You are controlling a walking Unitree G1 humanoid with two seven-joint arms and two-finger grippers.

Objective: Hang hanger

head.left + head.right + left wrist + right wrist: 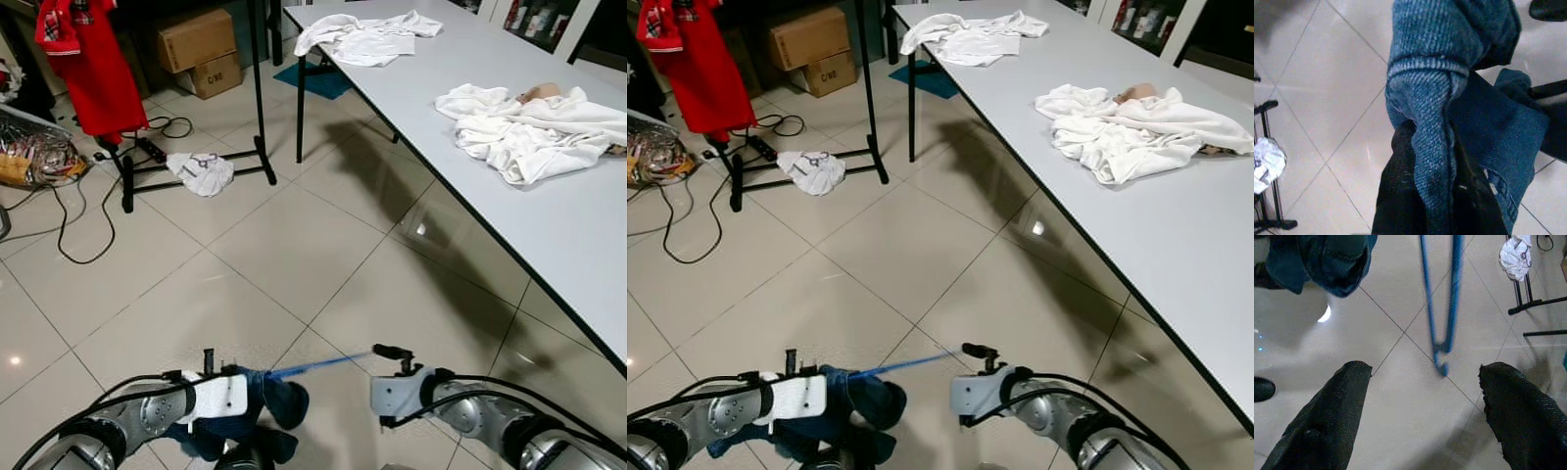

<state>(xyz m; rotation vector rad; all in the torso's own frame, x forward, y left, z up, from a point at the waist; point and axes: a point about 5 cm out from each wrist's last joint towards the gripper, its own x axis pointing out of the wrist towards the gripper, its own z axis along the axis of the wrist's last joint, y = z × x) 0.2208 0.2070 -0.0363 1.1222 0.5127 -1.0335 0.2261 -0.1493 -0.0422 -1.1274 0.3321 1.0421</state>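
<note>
your left gripper (1435, 205) was clamped on the blue denim garment (1449, 73) – fingers closed around a fold. your right gripper (1425, 406) stood wide open, holding nothing, just short of the thin blue wire hanger (318, 367) poking out of the denim. the black clothes rack (257, 88) stood well apart. the hanger looked loosely seated – it could slide out mid-walk.
</note>
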